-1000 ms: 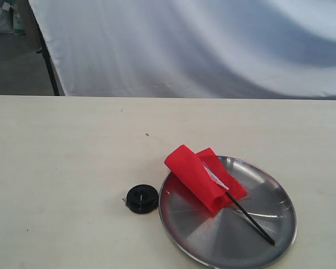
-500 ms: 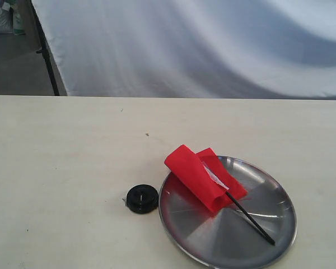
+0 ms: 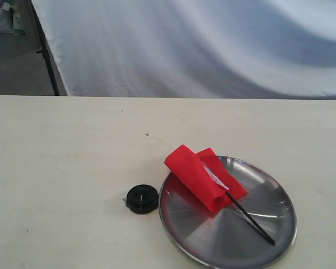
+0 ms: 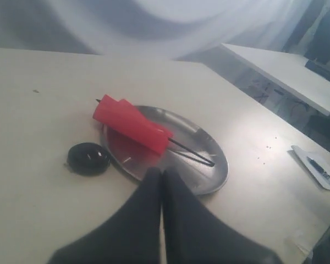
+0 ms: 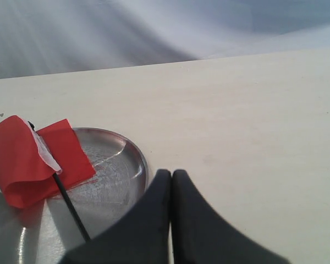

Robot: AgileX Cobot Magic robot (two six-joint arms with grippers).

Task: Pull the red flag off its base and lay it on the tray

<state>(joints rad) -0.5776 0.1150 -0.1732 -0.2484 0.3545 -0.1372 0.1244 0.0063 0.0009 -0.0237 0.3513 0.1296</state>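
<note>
backdrop: a pale grey-white cloth [image 3: 213,50] hangs behind the table, with a black stand leg [image 3: 45,56] at its left edge in the exterior view.
surface: a light cream table [image 3: 61,168], matte, with one tiny dark speck near its middle.
base: the base [image 3: 142,198] lies flat on the table just beside the tray's left rim, with the flag off it.
red flag: the red flag [image 3: 199,178] lies on the left half of the tray. its cloth is folded over itself in a loose roll, and its upper corner pokes out past the rim. a whitish strip shows along the fold.
stick: the thin black stick [image 3: 251,218] runs out from under the cloth toward the lower right and ends inside the rim.
tray: the tray [image 3: 269,241] sits right of centre on the table (the red cloth is mirrored faintly in the metal beside the flag).
left gripper: the left gripper [image 4: 162,181] has its dark fingers pressed together with nothing between them. it is held over the table, apart from the tray and base.
right gripper: the right gripper [image 5: 171,179] likewise has its fingers pressed together and holds nothing. it is over bare table near the tray's rim, clear of the flag.
far side: the left wrist view shows a second pale table [image 4: 286,71] beyond the first.
</note>
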